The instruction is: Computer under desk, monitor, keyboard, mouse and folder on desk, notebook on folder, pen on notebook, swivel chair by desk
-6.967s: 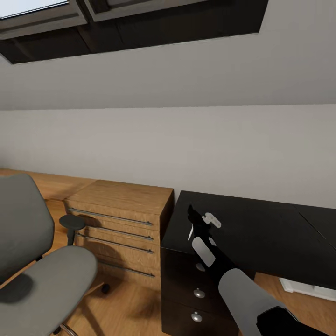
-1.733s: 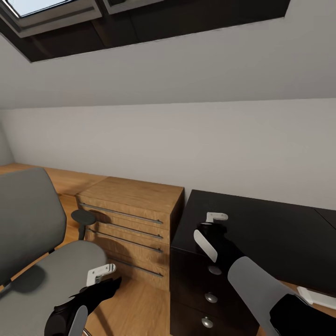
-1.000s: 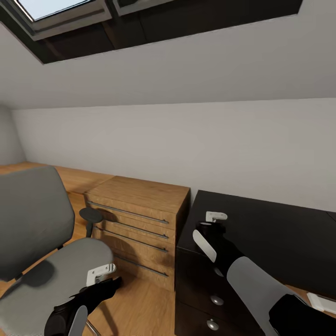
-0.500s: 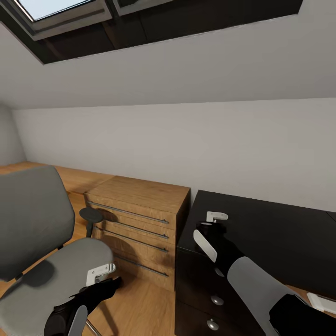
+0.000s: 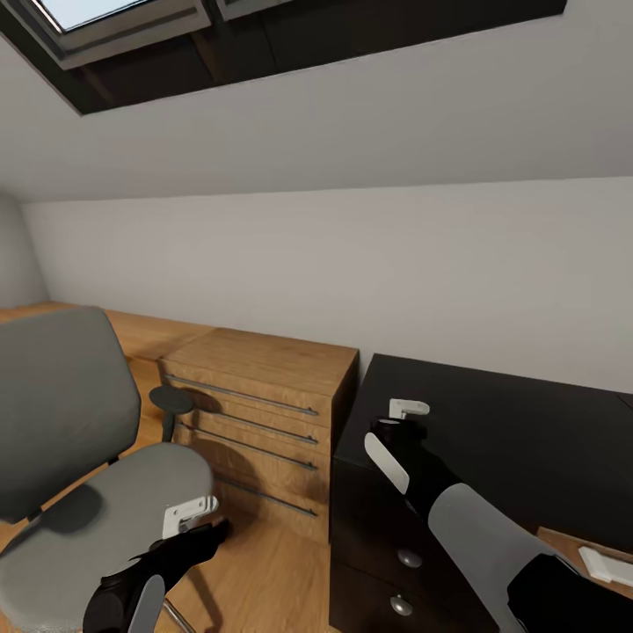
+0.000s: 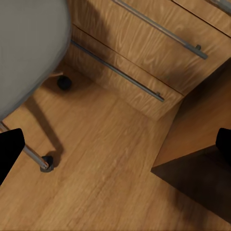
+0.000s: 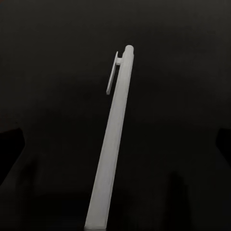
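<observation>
While the right gripper [image 5: 397, 420] is open over the pen [image 7: 111, 144], hold it level.
Keep it above the black desk; left gripper [image 5: 195, 520] spread beside the swivel chair [image 5: 88, 457].

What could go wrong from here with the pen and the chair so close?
The right gripper hangs over the black desk with the pen between its open fingers; nothing grips it yet, so the pen might slip or roll off. That black top is the desk. The left gripper sits beside the swivel chair; turning the base may nudge the chair away.
</observation>
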{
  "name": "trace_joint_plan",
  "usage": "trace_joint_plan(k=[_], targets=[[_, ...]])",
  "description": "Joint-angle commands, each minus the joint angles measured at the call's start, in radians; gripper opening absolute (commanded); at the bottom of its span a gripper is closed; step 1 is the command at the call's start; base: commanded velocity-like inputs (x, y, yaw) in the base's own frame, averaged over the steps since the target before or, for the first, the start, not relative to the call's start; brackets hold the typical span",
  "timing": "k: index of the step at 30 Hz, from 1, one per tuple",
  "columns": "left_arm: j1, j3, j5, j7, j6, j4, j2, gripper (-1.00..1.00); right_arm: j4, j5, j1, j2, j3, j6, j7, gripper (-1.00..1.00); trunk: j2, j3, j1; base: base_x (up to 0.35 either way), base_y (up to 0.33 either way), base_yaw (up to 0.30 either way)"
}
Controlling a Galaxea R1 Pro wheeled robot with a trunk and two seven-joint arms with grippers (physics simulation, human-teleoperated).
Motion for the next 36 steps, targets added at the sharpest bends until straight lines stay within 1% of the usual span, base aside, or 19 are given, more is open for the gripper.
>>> trace_joint_plan(k=[1,5,31,32,36], targets=[[-0.001,0.001,0.011,0.007,0.004,-0.001,-0.001,1.0,-0.001,-0.005,-0.001,-0.001,0.005,0.006,-0.007,1.0,-0.008,-0.004,0.004,0.0,0.0,0.0],[-0.001,0.001,0.011,0.007,0.004,-0.001,-0.001,1.0,-0.001,-0.005,-0.001,-0.001,0.005,0.007,-0.007,1.0,-0.036,-0.017,0.019,0.0,0.0,0.0],[0.0,0.0,0.011,0.007,0.004,-0.003,-0.001,1.0,0.0,-0.006,-0.001,-0.003,0.001,0.01,0.006,1.0,-0.036,-0.017,0.019,0.0,0.0,0.0],[-0.001,0.0,0.011,0.007,0.004,-0.003,-0.001,1.0,0.001,-0.008,-0.001,-0.004,-0.002,0.01,0.006,1.0,-0.036,-0.017,0.019,0.0,0.0,0.0],[-0.001,0.0,0.011,0.007,0.004,-0.003,-0.001,1.0,0.002,-0.051,-0.001,-0.006,-0.016,0.01,0.008,1.0,-0.036,-0.017,0.019,0.0,0.0,0.0]])
